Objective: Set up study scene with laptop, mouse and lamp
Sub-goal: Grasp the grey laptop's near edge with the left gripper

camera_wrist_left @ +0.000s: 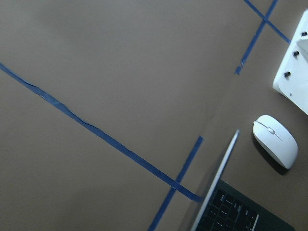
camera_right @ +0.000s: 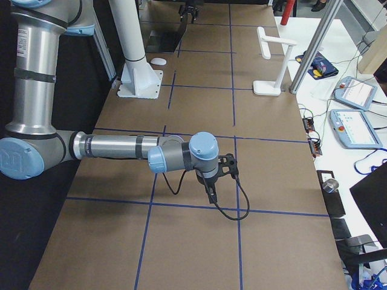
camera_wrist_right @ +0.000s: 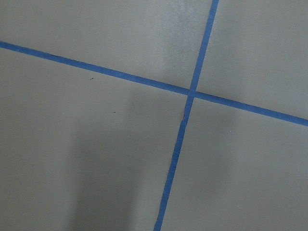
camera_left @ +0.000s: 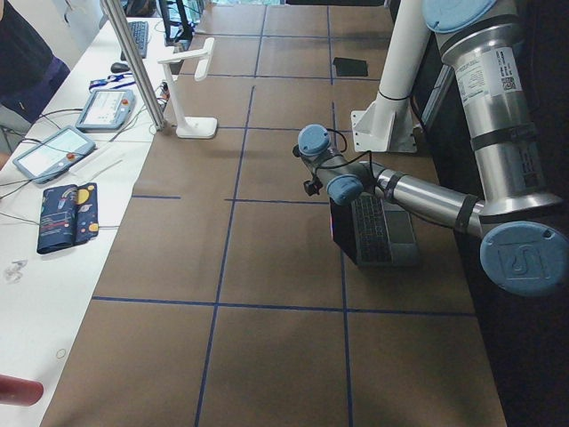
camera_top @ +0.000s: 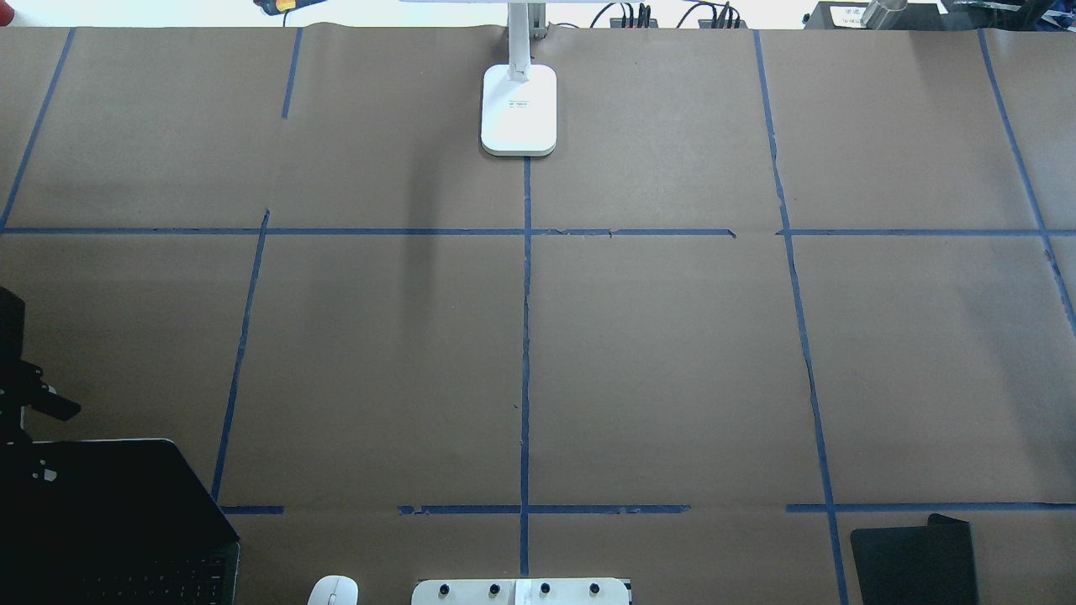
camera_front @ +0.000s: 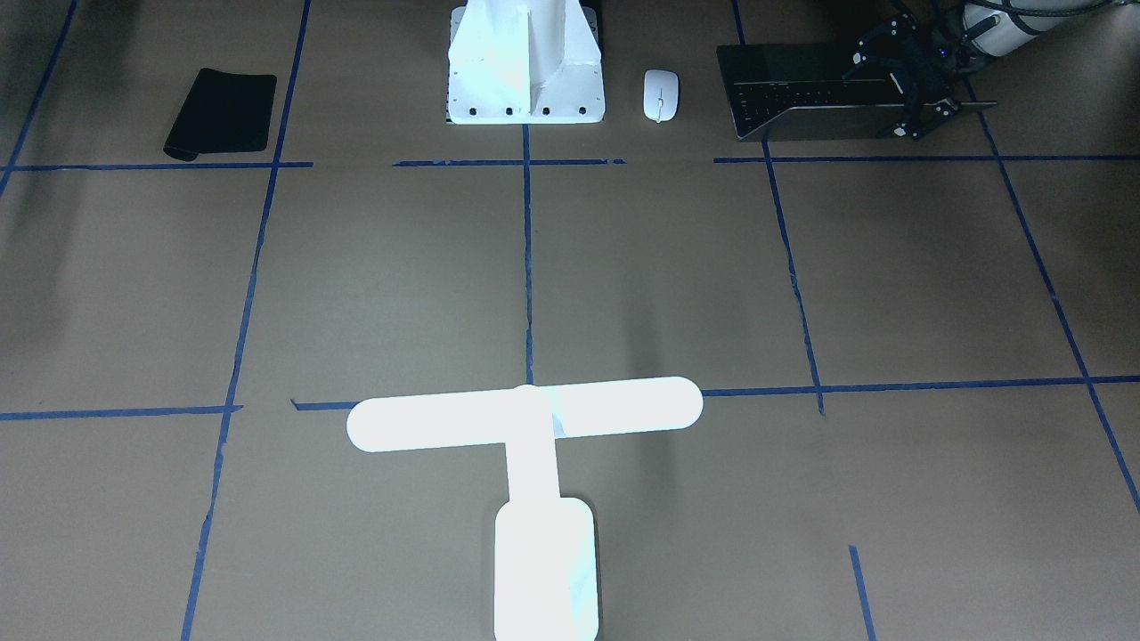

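My left gripper (camera_front: 883,93) hovers at the lid of the open laptop (camera_front: 793,98) in my near-left corner, wide open and empty. The mouse (camera_front: 660,94) sits just beside it and the lamp (camera_front: 525,420) glows far opposite. My right gripper (camera_right: 213,188) is off alone, wide open. Setup barely begun, I reckon.

Brown paper covers the worktop (camera_top: 672,353), matt and faintly creased. The blue tape (camera_top: 526,336) on it looks thin, with ragged ends. The laptop (camera_front: 784,89) shows dull grey metal and matt black keys. The mouse (camera_front: 660,93) is smooth white plastic with a soft sheen. The lamp (camera_front: 525,418) glows white and smooth, its finish washed out. The mat (camera_front: 223,111) is flat matt black. The pedestal (camera_front: 525,62) is white painted metal. The right arm (camera_right: 115,146) is brushed silver metal with blue plastic caps.
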`<action>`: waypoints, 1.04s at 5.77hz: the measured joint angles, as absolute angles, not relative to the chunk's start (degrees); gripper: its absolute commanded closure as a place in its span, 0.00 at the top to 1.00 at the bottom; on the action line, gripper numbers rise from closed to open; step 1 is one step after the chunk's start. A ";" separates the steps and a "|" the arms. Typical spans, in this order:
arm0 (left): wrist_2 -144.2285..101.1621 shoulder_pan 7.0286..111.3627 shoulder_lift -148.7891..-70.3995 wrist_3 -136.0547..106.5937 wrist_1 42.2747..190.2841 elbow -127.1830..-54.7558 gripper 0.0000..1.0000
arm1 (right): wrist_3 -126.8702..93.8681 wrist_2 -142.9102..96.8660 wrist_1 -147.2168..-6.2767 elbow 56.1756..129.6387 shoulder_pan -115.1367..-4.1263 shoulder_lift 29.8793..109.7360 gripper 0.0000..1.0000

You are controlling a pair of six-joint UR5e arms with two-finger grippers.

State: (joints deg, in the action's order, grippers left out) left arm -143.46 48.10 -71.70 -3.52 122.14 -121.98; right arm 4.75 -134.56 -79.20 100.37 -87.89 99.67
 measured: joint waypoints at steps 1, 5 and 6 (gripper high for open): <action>-143.53 47.52 -71.52 -3.52 122.14 -121.87 0.08 | 4.75 -134.56 -79.19 100.37 -87.89 99.67 1.00; -147.90 47.68 -73.22 -3.57 122.16 -122.05 0.00 | 4.68 -134.56 -79.19 100.55 -87.89 99.61 1.00; -149.61 48.70 -74.70 -3.54 122.17 -122.29 0.00 | 4.66 -134.56 -79.16 100.64 -87.89 99.59 1.00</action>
State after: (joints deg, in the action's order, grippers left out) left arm -149.61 48.70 -74.70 -3.54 122.17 -122.29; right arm 4.66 -134.56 -79.16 100.64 -87.89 99.59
